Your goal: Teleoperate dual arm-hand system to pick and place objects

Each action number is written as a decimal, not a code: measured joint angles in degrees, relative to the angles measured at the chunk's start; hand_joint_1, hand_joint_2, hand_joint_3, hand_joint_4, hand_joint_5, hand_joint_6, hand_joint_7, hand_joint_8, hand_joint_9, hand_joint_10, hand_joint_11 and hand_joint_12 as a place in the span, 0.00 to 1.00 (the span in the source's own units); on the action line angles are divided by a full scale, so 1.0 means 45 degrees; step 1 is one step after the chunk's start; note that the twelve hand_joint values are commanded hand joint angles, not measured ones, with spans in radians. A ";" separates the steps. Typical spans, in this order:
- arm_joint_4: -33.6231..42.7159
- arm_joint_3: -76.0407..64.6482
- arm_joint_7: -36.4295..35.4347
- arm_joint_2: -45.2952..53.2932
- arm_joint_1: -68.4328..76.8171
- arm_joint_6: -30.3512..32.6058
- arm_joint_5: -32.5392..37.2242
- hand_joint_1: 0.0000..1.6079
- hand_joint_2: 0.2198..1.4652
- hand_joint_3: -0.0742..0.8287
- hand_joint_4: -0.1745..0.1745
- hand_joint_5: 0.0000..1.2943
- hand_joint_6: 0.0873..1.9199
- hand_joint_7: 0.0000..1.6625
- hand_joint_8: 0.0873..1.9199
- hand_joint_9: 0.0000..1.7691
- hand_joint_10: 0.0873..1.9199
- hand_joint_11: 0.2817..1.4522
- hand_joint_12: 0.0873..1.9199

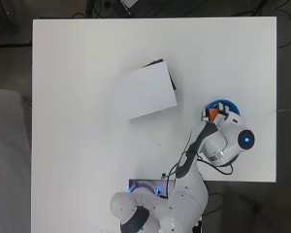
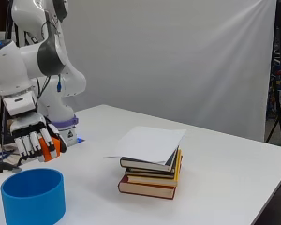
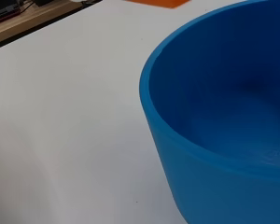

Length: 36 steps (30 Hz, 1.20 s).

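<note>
My hand (image 2: 30, 136) hangs just above the blue round container (image 2: 33, 194), fingers curled round a small orange block (image 2: 50, 146). From overhead the hand (image 1: 217, 116) covers most of the blue container (image 1: 228, 104) near the table's right edge, and the orange block (image 1: 213, 114) shows between the fingers. The wrist view looks into the container (image 3: 224, 116), which holds nothing that I can see; a sliver of the orange block (image 3: 156, 2) shows at that picture's edge.
A stack of books (image 2: 152, 176) with a white sheet of paper (image 1: 144, 91) on top stands mid-table, well apart from the container. The table's right edge (image 1: 275, 97) runs about a container's width from the container.
</note>
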 joint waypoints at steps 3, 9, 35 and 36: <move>-0.0098 -0.0244 0.0052 0.0079 -0.0051 -0.0033 -0.0024 0.62 0.77 0.08 0.81 0.65 0.62 0.69 1.00 0.77 1.00 0.59 0.91; -0.0377 -0.0473 0.0549 0.0504 -0.0133 -0.0287 -0.0276 0.61 0.78 0.08 0.93 0.63 0.65 0.68 1.00 0.76 1.00 0.57 0.90; 0.1054 0.1258 0.1699 -0.0220 -0.0339 -0.0867 -0.0681 0.63 0.75 0.08 0.98 0.70 0.60 0.80 1.00 0.84 1.00 0.71 0.91; 0.1118 0.1378 0.1696 -0.0036 -0.0322 -0.0737 -0.0596 0.63 0.75 0.08 0.98 0.70 0.59 0.80 1.00 0.84 1.00 0.71 0.91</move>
